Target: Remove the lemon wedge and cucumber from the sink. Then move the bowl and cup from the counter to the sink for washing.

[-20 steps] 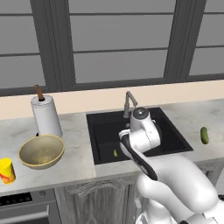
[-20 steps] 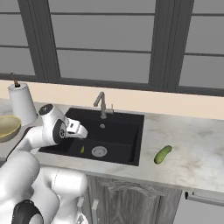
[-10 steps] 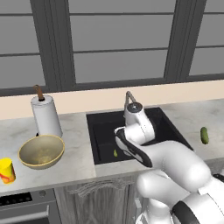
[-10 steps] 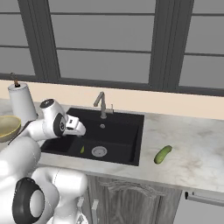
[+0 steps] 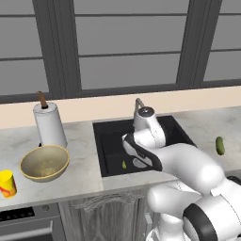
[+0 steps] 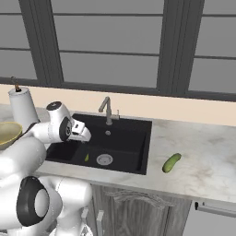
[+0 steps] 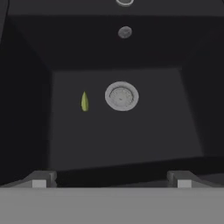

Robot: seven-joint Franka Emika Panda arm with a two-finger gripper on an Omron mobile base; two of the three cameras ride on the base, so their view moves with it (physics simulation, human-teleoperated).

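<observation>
1. Grey marbled counter (image 5: 84,155) runs under a wide dark-framed window, with the black sink (image 6: 133,138) set into it.
2. One part looks done: the cucumber (image 6: 171,162) lies on the stone to the right of the basin, well apart from its rim.
3. The lemon wedge (image 7: 84,101) is not yet out. It lies on the sink floor just beside the round silver drain (image 7: 121,96).
4. My pincer (image 6: 82,133) hangs over the left part of the basin, above the wedge, spread wide and pinching nothing. From the hand view my two tips stand far apart at the bottom, with the wedge ahead and a little to the left of centre.
5. I judge the wedge to be the step in hand; it is tiny and flat against the floor, so it may slip out of a careless pinch.
6. Two moves are left after that: the bowl (image 5: 45,163) and the cup (image 5: 7,183) both stand on the counter left of the sink, the cup nearest the front edge.
7. A paper towel roll (image 5: 49,124) stands just behind the bowl, and the faucet (image 6: 107,109) rises at the back rim. Neither blocks my way down to the wedge, though the basin's left wall is close.
</observation>
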